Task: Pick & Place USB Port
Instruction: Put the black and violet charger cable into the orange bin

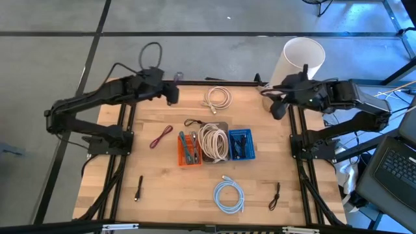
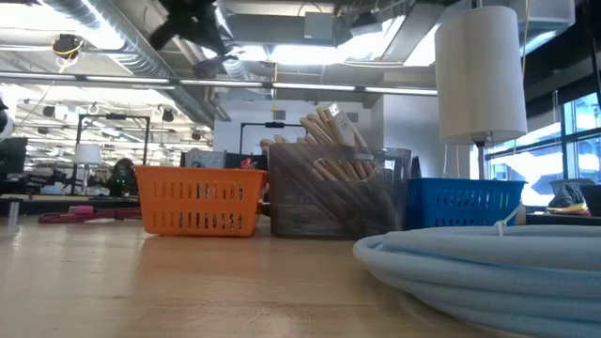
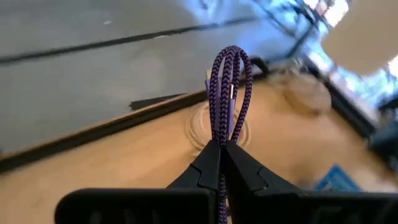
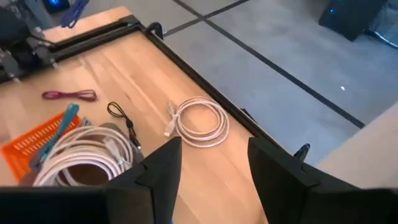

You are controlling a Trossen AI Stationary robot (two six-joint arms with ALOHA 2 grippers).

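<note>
A purple braided USB cable (image 3: pixel 229 81) is folded into a loop. My left gripper (image 3: pixel 221 146) is shut on it, raised over the table's far edge near the left corner (image 1: pixel 174 88); the cable's loop (image 1: pixel 179 76) pokes out beyond that edge. My right gripper (image 4: pixel 211 165) is open and empty, hovering at the far right corner (image 1: pixel 279 104). Three bins stand side by side mid-table: an orange basket (image 1: pixel 190 151), a clear bin (image 1: pixel 213 142) filled with white cable, and a blue basket (image 1: pixel 240 144). My left gripper pinches the purple cable between its two fingertips, just below the folded loop (image 3: pixel 219 132), with several strands bunched together. The loop (image 3: pixel 230 59) stands out past the fingertips. The cable is lifted clear of the table.
Loose on the table lie a white coil (image 1: pixel 218 97) by the far edge, a red cable (image 1: pixel 160 137), a black cable (image 1: pixel 193 122), a light-blue coil (image 1: pixel 229 195) near the front, and two small black pieces (image 1: pixel 138 188) (image 1: pixel 275 195). A white roll (image 1: pixel 300 57) stands beyond the far right corner.
</note>
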